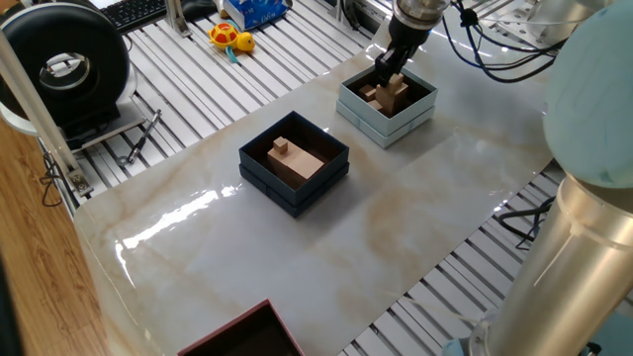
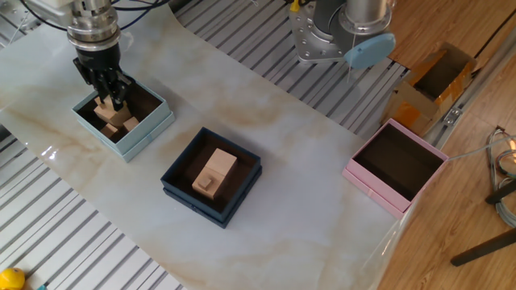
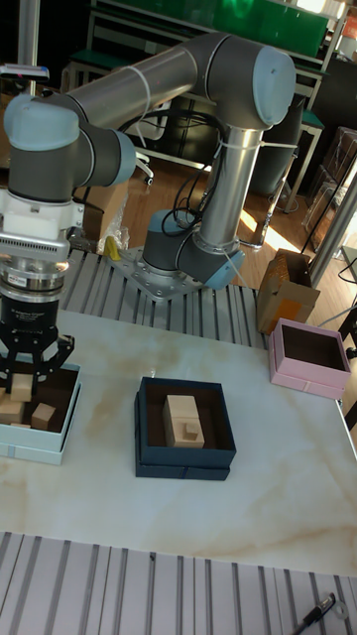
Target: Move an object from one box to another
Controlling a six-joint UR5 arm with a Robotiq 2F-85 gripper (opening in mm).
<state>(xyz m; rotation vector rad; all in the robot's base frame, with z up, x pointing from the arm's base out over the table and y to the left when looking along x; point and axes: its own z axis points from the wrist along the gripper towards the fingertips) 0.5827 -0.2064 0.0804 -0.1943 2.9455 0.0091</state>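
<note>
The pale blue-grey box (image 1: 388, 130) (image 2: 139, 137) (image 3: 40, 451) holds several pale tan wooden pieces. One of them, the object (image 1: 395, 92) (image 2: 104, 107) (image 3: 19, 388), stands upright in it. My gripper (image 1: 387, 71) (image 2: 110, 95) (image 3: 36, 383) hangs just over this box with its fingers closed on the top of that piece, gripping it. The dark navy-black box (image 1: 297, 201) (image 2: 208, 211) (image 3: 184, 464) sits mid-table. It holds a flat brown block (image 2: 214, 171) with a tiny cube on top.
A pink box (image 2: 389, 198) (image 3: 303, 383) with a dark inside stands at the table's far end, and an open cardboard box (image 2: 427, 80) lies beyond it. The arm's base (image 2: 339, 36) is bolted beside the marble top. A dark red box corner (image 1: 247, 331) shows at the table edge.
</note>
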